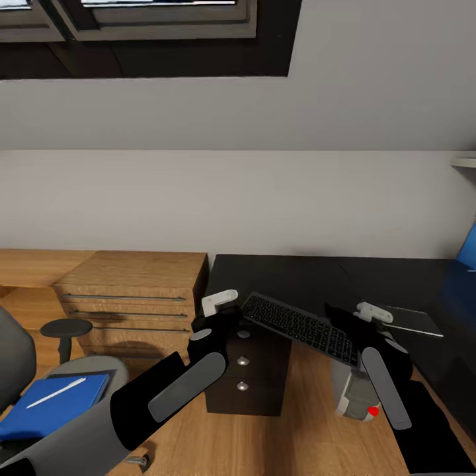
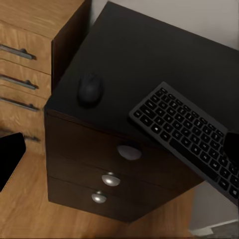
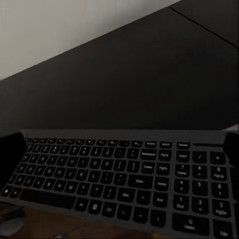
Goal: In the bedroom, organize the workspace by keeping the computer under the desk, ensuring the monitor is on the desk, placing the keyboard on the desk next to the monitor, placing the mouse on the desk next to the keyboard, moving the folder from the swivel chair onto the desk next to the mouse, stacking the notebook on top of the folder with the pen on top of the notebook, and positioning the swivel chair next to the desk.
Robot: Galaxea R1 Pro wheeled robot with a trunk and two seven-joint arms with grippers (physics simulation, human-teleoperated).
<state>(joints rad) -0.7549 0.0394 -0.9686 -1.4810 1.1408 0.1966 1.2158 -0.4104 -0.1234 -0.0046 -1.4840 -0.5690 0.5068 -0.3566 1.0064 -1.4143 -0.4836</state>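
The black keyboard lies askew along the front edge of the black desk, its near edge out over the floor. My right gripper hovers over its right end, and its fingers are spread wide. My left gripper is open at the desk's left corner, near the mouse. The notebook lies on the desk at the right. Below the desk stands the grey computer. The blue folder, with a white pen on it, rests on the swivel chair. The monitor is partly in view.
A light-wood drawer unit stands directly left of the desk's dark drawers. The sloped grey wall rises behind the desk, and a blue panel shows at the far right. Wooden floor lies between the chair and the drawers.
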